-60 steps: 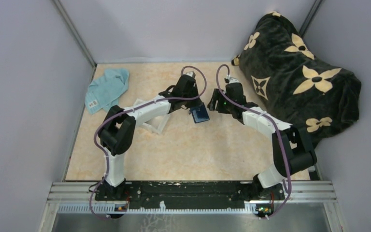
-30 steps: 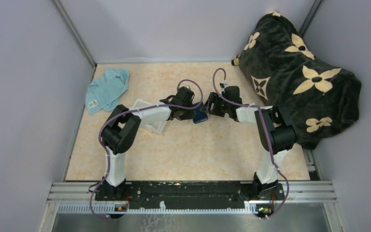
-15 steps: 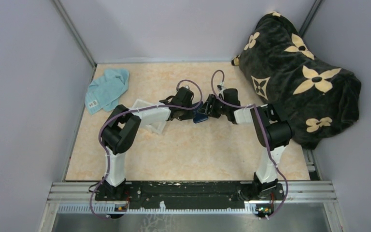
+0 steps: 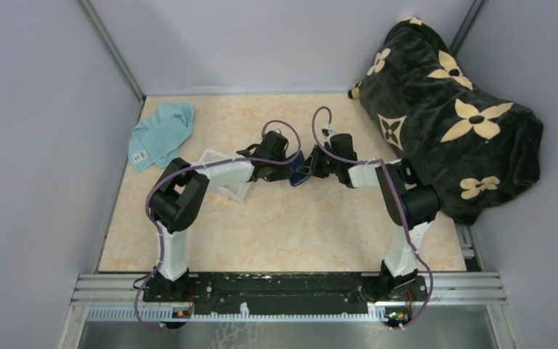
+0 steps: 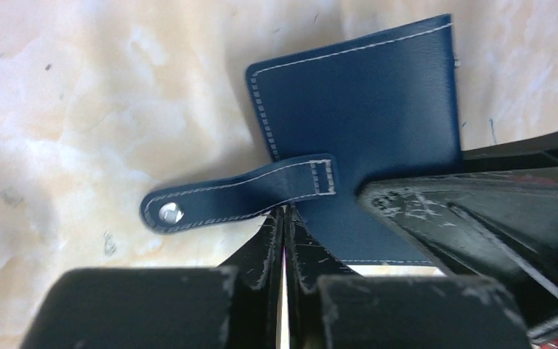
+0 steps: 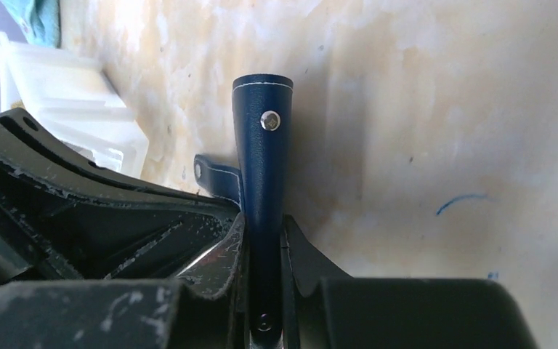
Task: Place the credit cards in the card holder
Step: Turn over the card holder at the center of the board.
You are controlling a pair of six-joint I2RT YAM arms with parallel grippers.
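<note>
Card holder [image 6: 263, 167] extends lengthwise straight out from the right gripper [image 6: 264, 227].

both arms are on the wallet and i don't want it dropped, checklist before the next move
1. left gripper shut on the card holder: ok
2. right gripper shut on the card holder too: ok
3. snap strap unfastened: ok
4. card holder lifted off the table: cannot tell
5. credit cards in view: not ok, none visible
6. clear tray out of the way: ok
</note>
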